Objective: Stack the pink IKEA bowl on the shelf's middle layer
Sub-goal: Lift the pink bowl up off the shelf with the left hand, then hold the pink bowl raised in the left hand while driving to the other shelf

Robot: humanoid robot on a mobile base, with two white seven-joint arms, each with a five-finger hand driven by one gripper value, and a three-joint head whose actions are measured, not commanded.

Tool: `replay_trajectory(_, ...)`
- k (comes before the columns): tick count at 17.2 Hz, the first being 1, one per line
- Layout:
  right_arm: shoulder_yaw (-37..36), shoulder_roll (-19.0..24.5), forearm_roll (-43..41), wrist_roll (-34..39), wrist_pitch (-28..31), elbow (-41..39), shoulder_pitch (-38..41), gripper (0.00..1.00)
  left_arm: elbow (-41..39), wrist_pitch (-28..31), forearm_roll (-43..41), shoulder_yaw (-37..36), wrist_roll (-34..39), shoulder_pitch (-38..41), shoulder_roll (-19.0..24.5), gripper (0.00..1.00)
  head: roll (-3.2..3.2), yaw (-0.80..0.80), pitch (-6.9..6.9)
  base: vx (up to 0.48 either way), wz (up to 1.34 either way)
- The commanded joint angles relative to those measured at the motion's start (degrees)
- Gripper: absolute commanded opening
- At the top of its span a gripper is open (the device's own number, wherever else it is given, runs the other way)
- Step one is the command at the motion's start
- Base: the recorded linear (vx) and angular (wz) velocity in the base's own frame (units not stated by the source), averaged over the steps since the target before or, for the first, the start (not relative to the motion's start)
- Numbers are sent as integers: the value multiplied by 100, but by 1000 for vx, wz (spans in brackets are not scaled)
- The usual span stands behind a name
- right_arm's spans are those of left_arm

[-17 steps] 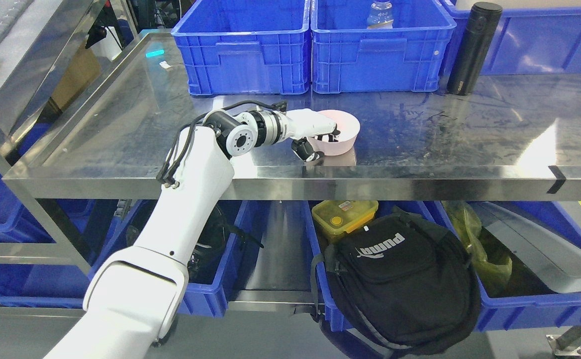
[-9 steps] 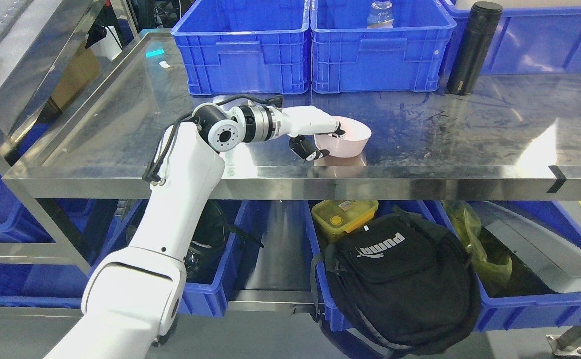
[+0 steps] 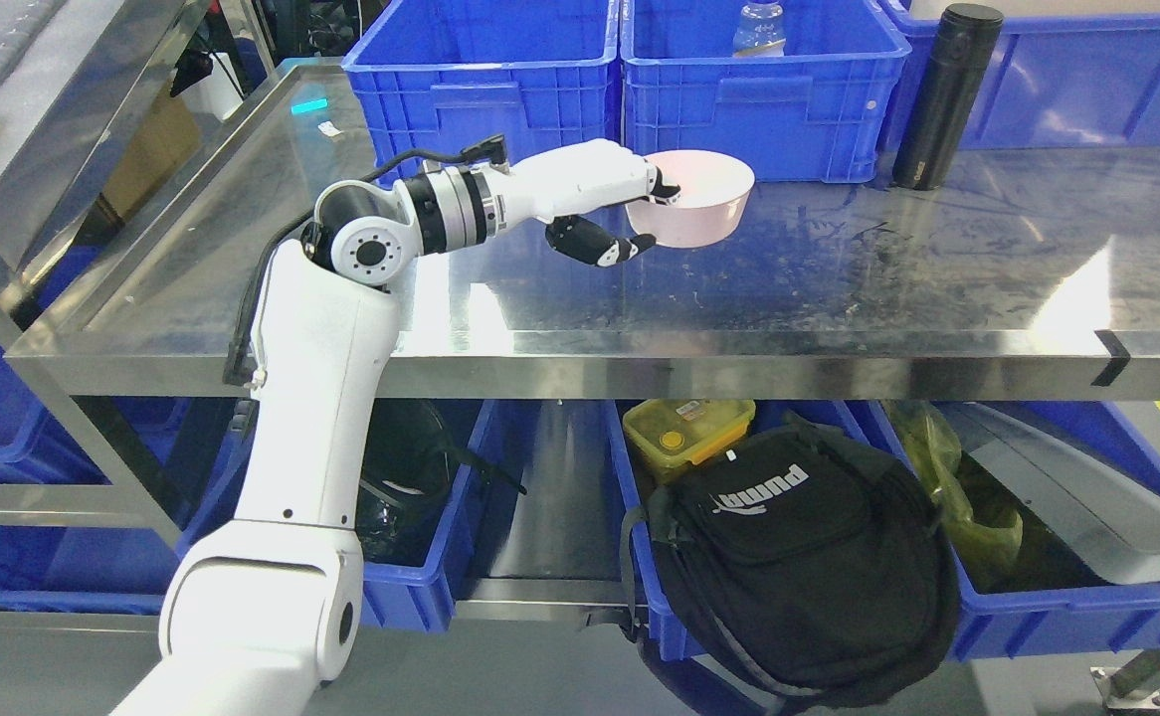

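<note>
Above the shiny steel shelf (image 3: 839, 288), the left hand (image 3: 630, 214) holds the pink bowl (image 3: 691, 204) up in the air. The fingers (image 3: 662, 189) hook over the near rim, and the thumb sits under the bowl's side, so the hand is pinched shut on the bowl. The bowl hangs just in front of two blue bins (image 3: 630, 89) and looks clear of the shelf, with nothing under it but bare metal. It sits almost level, open side up. The right hand does not show.

No second bowl can be seen on this shelf, so where the stack will go is not clear.

The bowl looks like hard, smooth plastic. It is probably light, and it should not bend or break easily. Its smooth wall could be slippery, so a pinch at one edge may let it tip or slide. Holding it over the rim, with fingers inside and thumb outside, seems the best spot. A tall black bottle (image 3: 938, 94) stands well to the right. It is far from the bowl and should not get in the way.
</note>
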Motion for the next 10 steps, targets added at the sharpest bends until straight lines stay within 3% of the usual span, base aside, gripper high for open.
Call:
replay_trajectory(1, 0, -100, 0, -1, 3, -100, 123, 100, -1491, -101, 399, 703, -26, 870, 99, 0, 0, 0, 0, 0, 0)
replay_trajectory(10, 0, -100, 0, -1, 3, -100, 123, 100, -1561, -101, 531, 220, -8, 1091, 99, 0, 0, 0, 0, 0, 0)
